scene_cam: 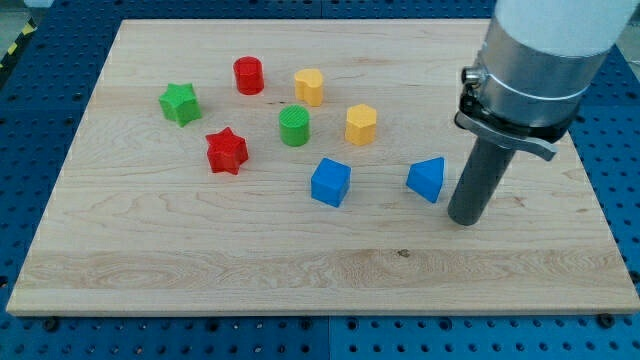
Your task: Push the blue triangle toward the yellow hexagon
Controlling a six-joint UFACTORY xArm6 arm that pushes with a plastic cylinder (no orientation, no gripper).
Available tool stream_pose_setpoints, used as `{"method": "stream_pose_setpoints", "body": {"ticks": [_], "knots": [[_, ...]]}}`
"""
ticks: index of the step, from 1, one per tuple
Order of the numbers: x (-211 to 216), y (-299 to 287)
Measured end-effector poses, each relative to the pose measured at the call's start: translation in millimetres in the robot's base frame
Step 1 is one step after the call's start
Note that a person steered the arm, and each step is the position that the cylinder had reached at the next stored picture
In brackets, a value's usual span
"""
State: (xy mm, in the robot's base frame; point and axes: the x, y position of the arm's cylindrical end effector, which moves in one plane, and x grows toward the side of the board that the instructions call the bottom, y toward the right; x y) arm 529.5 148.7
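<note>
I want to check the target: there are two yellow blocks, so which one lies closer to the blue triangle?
The yellow hexagon nearer the view's right, up-left of the blue triangle. The other yellow block sits farther up-left, beside the red cylinder.

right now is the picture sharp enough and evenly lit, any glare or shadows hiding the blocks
In the camera view the light is even and soft; the pale wooden board shows no glare. The blue triangle block and the yellow hexagon and heart blocks look sharp, casting only faint shadows. My tip, just to the triangle's right in the view, is in focus.
</note>
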Motion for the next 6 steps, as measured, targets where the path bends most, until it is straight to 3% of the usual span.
{"method": "stream_pose_setpoints", "body": {"ticks": [3, 6], "knots": [[-19, -8], [-40, -65]]}}
